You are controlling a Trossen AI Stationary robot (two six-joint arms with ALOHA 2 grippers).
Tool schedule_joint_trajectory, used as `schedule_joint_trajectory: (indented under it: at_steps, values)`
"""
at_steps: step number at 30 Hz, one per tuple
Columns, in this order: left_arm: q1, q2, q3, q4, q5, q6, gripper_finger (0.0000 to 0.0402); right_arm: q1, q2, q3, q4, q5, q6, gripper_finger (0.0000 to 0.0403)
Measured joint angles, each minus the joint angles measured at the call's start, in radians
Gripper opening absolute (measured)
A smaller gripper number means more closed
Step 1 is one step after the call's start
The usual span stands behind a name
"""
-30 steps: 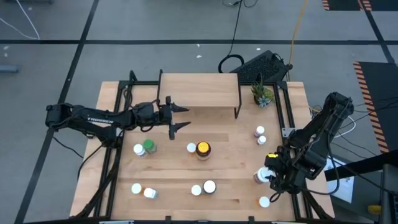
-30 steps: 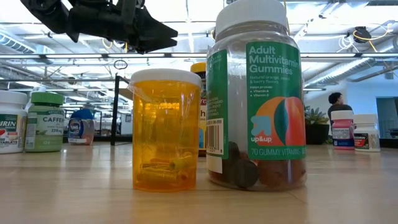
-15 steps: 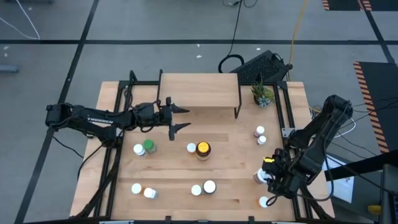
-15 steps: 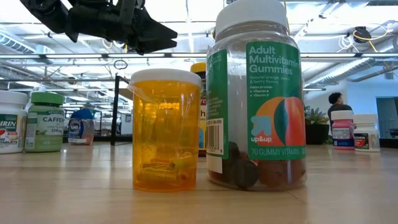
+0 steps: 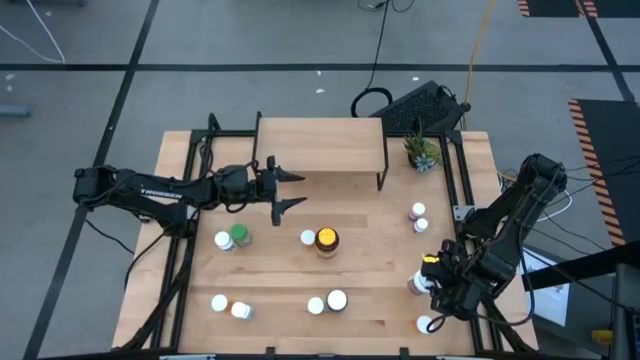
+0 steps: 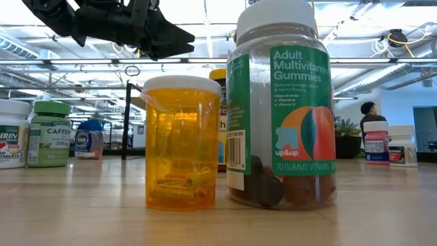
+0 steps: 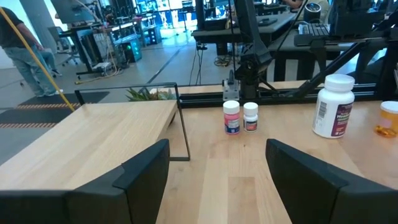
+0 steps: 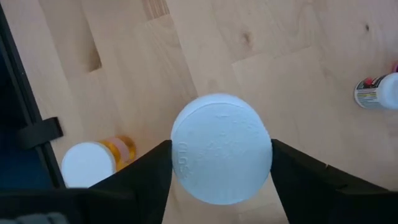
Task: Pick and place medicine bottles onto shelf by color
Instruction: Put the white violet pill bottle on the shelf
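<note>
The right claw (image 5: 432, 292) hangs low at the near right corner of the worktop (image 5: 370, 230), pointing straight down. Its wrist view shows the two dark fingers (image 8: 149, 177) spread on either side of a white-capped bottle (image 8: 221, 147), closed against the cap's flanks, so it has hold of the bottle. Over the last second this arm has come down slightly and settled over the bottle. That suggests a grasp has just been made, with no bottle lifted yet.

Just beside that bottle stands a small orange bottle (image 8: 96, 160) with a white cap, near enough to be nudged when the held bottle is lifted. A slim bottle with a pink label (image 8: 377, 91) sits farther off.

The left claw (image 5: 290, 189) has not moved. It hovers wide open and empty near the shelf (image 5: 320, 145), at its front left corner. Its wrist view looks past the shelf leg to two small bottles (image 7: 240, 117) and a larger white bottle (image 7: 334, 105).

The shelf top is bare, so sorting appears to be at its start. Other bottles are scattered over the worktop: a green-capped one (image 5: 239, 235), an amber one (image 5: 326, 240) at the centre, and several white-capped ones along the near edge. A potted plant (image 5: 421, 152) stands beside the shelf's right end.
</note>
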Motion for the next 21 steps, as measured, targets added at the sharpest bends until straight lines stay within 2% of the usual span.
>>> schedule_joint_trajectory:
  at_steps: [6,15,21]
  values:
    - [0.000,-0.002,0.000,0.001,0.000,0.020,0.0271,-0.052,-0.022,0.000,-0.012,-0.002,-0.072,0.0227]
    - [0.000,-0.009,0.000,0.008,0.000,0.025,0.0271,-0.221,-0.150,0.001,0.014,-0.048,-0.290,0.0227]
    - [0.000,-0.008,0.000,-0.015,0.000,0.021,0.0271,-0.327,-0.183,0.056,0.027,0.013,-0.483,0.0228]
